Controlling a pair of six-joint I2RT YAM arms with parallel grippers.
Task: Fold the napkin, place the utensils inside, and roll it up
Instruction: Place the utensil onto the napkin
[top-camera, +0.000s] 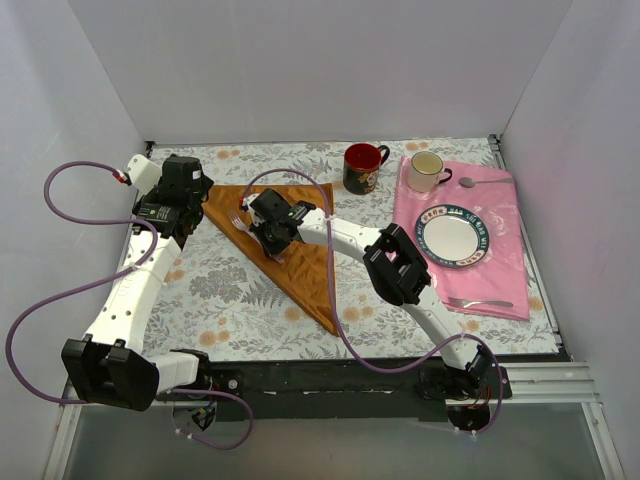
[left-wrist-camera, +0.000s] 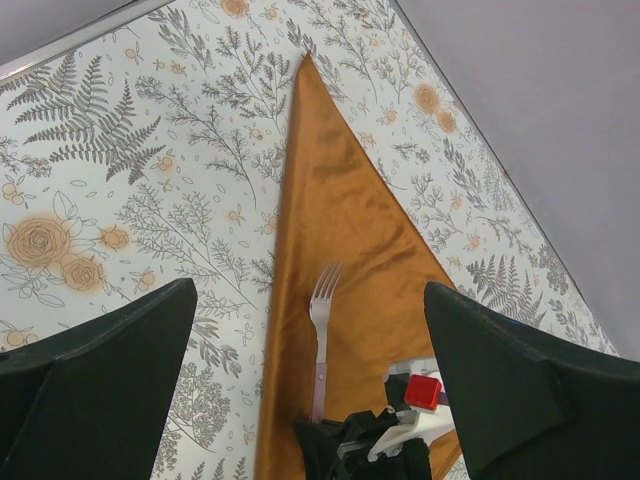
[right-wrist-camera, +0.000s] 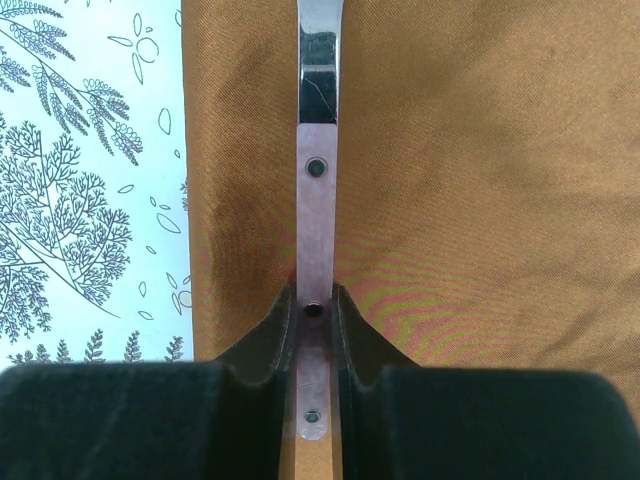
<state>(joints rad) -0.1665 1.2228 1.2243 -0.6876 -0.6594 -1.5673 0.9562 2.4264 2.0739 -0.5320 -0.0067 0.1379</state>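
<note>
The rust-orange napkin (top-camera: 300, 270) (left-wrist-camera: 340, 220) (right-wrist-camera: 480, 200) lies folded into a triangle on the floral table cover. One of the utensils, a silver fork (top-camera: 238, 218) (left-wrist-camera: 322, 320) (right-wrist-camera: 318, 170), rests flat on it near its left fold, tines pointing away from the right arm. My right gripper (top-camera: 256, 224) (right-wrist-camera: 314, 300) (left-wrist-camera: 370, 445) is low on the napkin, shut on the end of the fork's handle. My left gripper (top-camera: 190, 205) (left-wrist-camera: 310, 290) hovers open above the napkin's left part with nothing between its fingers. Another silver utensil (top-camera: 480, 302) lies on the pink cloth.
A pink cloth (top-camera: 500, 200) at the right carries a small plate (top-camera: 452, 235), a white mug (top-camera: 428, 171) and a spoon (top-camera: 467, 183). A dark red mug (top-camera: 362, 167) stands at the back, near the napkin's far corner. White walls close three sides.
</note>
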